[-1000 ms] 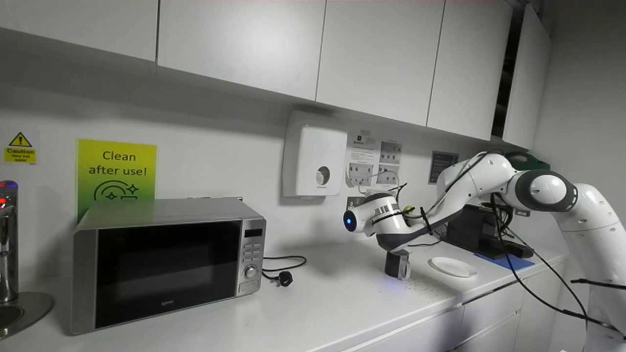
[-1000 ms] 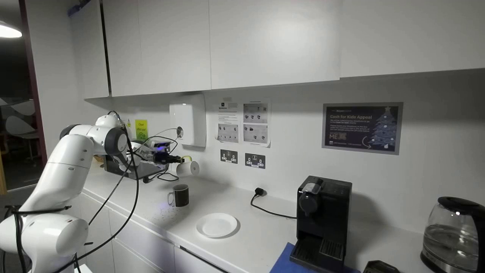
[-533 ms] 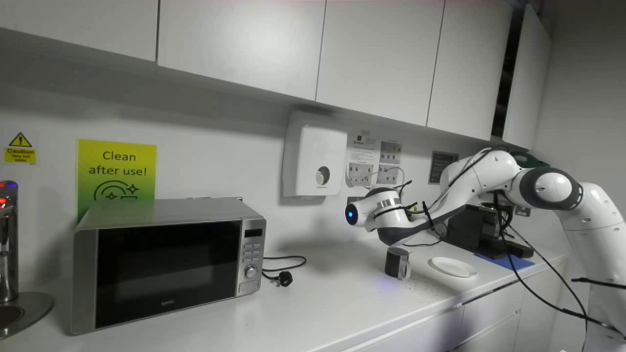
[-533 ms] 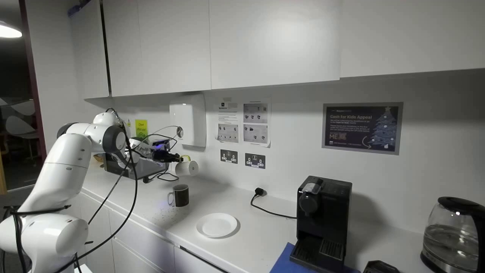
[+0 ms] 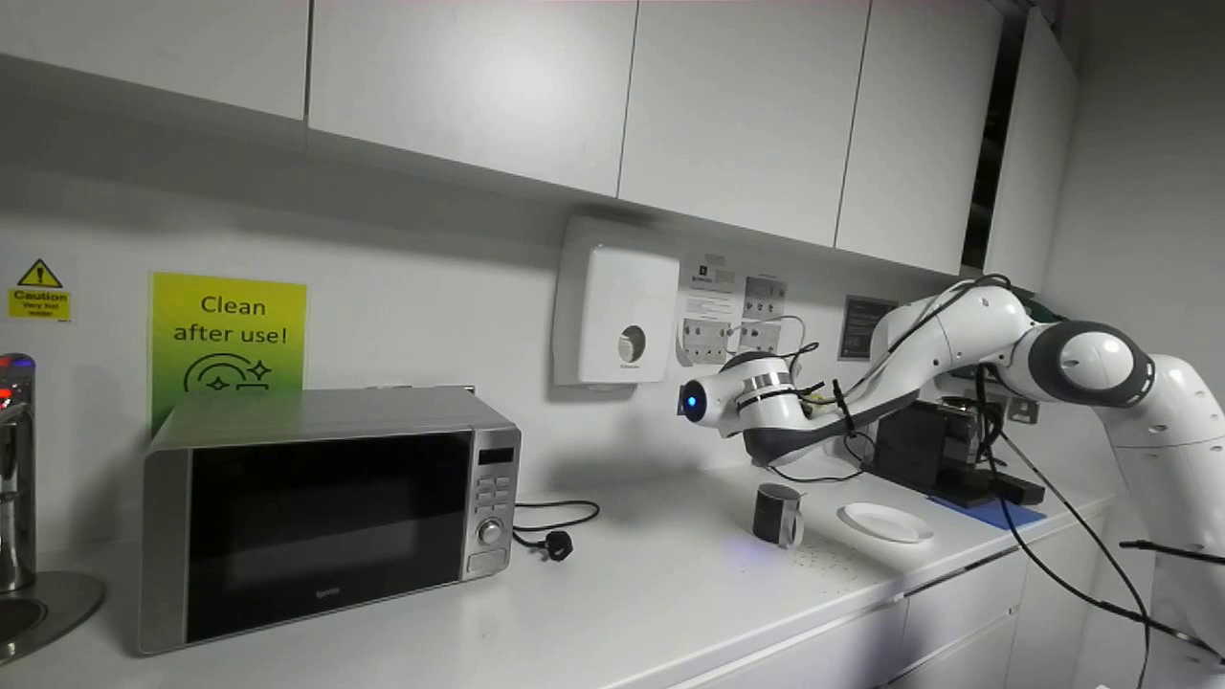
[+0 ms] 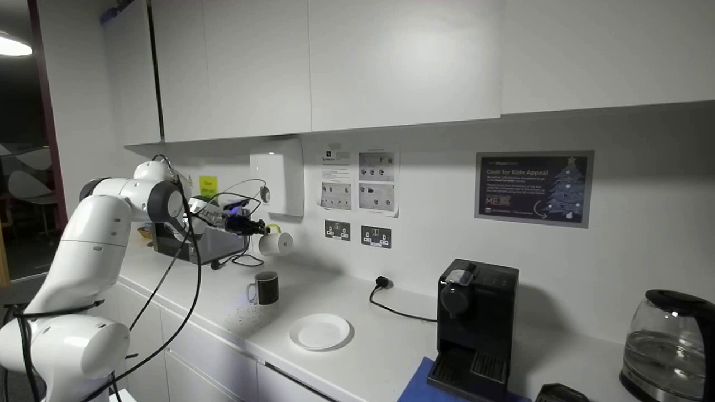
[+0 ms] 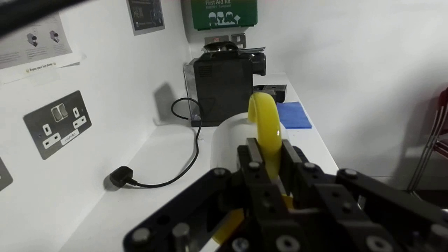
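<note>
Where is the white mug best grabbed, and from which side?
Probably by its yellow handle, the gripper coming roughly level from the side away from the coffee machine, fingers on both flanks. The white mug is tipped sideways, handle uppermost; that slim loop fits between the fingers, and the rest looks broader.

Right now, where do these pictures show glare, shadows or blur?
Wrist view: small highlights on the yellow mug handle, the gripper looking slightly soft; both exterior views: glare on an overhead cabinet door; an exterior view: shadows beside the black coffee machine and white plate.
</note>
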Controlling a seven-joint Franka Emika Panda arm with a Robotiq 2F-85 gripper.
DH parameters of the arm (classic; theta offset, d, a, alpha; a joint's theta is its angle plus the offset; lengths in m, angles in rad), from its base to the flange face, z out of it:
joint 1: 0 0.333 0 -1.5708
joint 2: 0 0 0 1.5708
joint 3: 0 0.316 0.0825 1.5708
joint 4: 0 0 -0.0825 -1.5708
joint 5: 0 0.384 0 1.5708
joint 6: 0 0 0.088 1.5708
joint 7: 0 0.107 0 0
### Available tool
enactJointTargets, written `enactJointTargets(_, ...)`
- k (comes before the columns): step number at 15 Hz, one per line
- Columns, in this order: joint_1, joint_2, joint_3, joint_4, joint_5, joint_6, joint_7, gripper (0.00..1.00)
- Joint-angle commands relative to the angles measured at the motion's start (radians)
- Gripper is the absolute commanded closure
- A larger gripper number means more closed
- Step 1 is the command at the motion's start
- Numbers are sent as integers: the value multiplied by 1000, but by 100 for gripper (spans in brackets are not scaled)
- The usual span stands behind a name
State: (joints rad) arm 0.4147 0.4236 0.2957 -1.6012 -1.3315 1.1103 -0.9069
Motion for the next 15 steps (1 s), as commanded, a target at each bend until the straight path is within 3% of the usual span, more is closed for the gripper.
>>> enactJointTargets(1,-24,-77,7,-50,29,15,53,95)
enactJointTargets(9,-71,-128,3,-49,109,73,195,95)
enactJointTargets(15,-121,-168,-6,-60,194,184,321,95)
